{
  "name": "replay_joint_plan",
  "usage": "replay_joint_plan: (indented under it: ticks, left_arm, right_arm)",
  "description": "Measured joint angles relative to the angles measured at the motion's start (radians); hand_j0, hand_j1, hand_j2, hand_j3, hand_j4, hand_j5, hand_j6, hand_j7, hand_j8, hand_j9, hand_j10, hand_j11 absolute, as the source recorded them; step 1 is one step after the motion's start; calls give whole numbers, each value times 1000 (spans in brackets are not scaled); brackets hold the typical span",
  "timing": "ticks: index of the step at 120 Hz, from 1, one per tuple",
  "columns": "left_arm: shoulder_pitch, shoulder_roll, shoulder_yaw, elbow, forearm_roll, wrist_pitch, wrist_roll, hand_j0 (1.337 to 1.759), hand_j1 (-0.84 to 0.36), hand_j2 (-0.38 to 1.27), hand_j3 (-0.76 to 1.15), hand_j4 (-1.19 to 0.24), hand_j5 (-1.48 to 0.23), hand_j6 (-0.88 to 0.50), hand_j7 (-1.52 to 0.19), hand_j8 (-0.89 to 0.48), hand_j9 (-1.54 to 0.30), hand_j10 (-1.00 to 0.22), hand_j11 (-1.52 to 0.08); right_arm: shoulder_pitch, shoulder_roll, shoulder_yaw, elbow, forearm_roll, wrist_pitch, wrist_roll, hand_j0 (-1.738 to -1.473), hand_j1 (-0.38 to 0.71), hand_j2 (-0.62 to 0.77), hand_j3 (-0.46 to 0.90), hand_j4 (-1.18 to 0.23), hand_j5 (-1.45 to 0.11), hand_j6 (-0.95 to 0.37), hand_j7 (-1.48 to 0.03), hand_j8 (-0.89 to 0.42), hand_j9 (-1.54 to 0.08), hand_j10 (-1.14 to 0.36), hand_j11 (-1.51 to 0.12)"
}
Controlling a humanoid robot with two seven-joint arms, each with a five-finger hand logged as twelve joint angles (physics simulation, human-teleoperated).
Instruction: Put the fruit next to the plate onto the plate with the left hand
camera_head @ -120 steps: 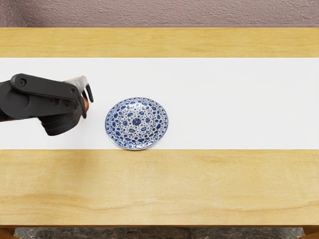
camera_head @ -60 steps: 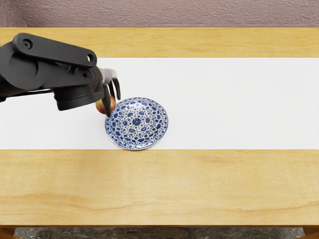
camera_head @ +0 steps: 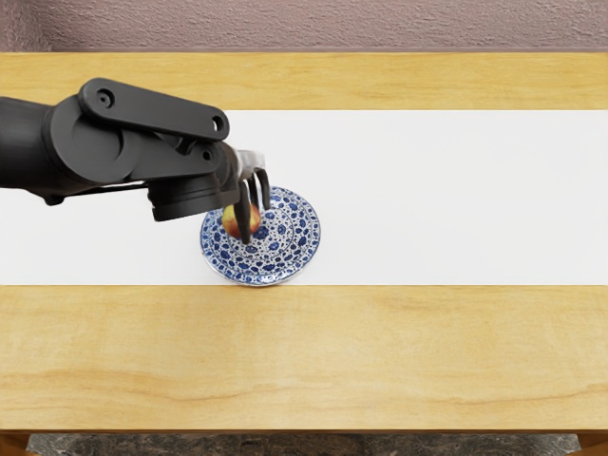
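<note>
Head view: the camera looks down at a slant on a wooden bench (camera_head: 380, 351). A wide white strip (camera_head: 456, 190) runs across it from the 9 o'clock edge to the 3 o'clock edge.

At the far left, the black arm (camera_head: 95, 152) comes in from the 9 o'clock edge and reaches across the strip toward the middle. Its bulky forearm covers part of the strip's left end.

At the tip of the arm, the left robot hand (camera_head: 243, 188) points down toward 5 o'clock. Its dark fingers (camera_head: 264, 190) are curled and clamped on the fruit (camera_head: 235, 222). The fruit is small and round, yellow with a red blush. Only part of it shows between the fingers, and one finger crosses its front.

Under the hand lies the plate (camera_head: 285, 237), round and white with a dense blue flower pattern. It sits flat on the strip, near the strip's 6 o'clock edge and left of the bench's middle. The hand hides the rim at about 10 to 11 o'clock.

The fruit is over the left part of the plate, inside the rim, at about 10 o'clock from the centre. From this angle it is not possible to tell whether it touches the plate or hangs just above it.

A band of mottled brownish wall (camera_head: 380, 24) runs along the 12 o'clock edge.
</note>
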Motion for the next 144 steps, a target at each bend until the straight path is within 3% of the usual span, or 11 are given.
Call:
replay_joint_plan:
  ticks: [13,27,44,67,102,118,124,139,144]
  left_arm:
    - [15,0,-5,10,2,1,0,1649,-123,177,0,-803,-1120,-591,-1096,-524,-1089,-687,-1112]
    - [30,0,-18,28,2,2,0,1653,-183,267,0,-706,-960,-602,-945,-545,-942,-663,-960]
    - [33,0,-25,39,3,3,0,1656,-182,182,0,-573,-770,-522,-763,-478,-759,-554,-768]
    - [37,0,-32,48,4,4,0,1657,-64,106,0,-396,-524,-376,-521,-358,-520,-388,-523]
    - [54,14,-109,55,32,3,0,1658,19,65,0,-288,-376,-284,-375,-280,-375,-286,-376]
    - [61,180,-179,53,60,-65,-1,1658,32,59,0,-272,-354,-270,-354,-268,-354,-271,-354]
    - [78,243,-213,51,64,-106,-18,1658,35,57,0,-268,-349,-267,-348,-265,-348,-268,-349]
    - [238,422,-388,46,70,-264,-67,1658,40,54,0,-262,-340,-261,-339,-260,-339,-261,-339]
    - [262,478,-454,42,73,-325,-83,1658,41,54,0,-261,-338,-260,-337,-259,-337,-260,-337]
  right_arm:
    - [0,0,0,0,0,0,0,-1658,-305,-7,0,-36,-47,-36,-47,-36,-47,-36,-47]
    - [0,0,0,0,0,0,0,-1658,-305,-7,0,-36,-47,-36,-47,-36,-47,-36,-47]
    - [0,0,0,0,0,0,0,-1658,-305,-7,0,-36,-47,-36,-47,-36,-47,-36,-47]
    - [0,0,0,0,0,0,0,-1658,-305,-7,0,-36,-47,-36,-47,-36,-47,-36,-47]
    - [0,0,0,0,0,0,0,-1658,-305,-7,0,-36,-47,-36,-47,-36,-47,-36,-47]
    - [0,0,0,0,0,0,0,-1658,-305,-7,0,-36,-47,-36,-47,-36,-47,-36,-47]
    - [0,0,0,0,0,0,0,-1658,-305,-7,0,-36,-47,-36,-47,-36,-47,-36,-47]
    - [0,0,0,0,0,0,0,-1658,-305,-7,0,-36,-47,-36,-47,-36,-47,-36,-47]
    - [0,0,0,0,0,0,0,-1658,-305,-7,0,-36,-47,-36,-47,-36,-47,-36,-47]
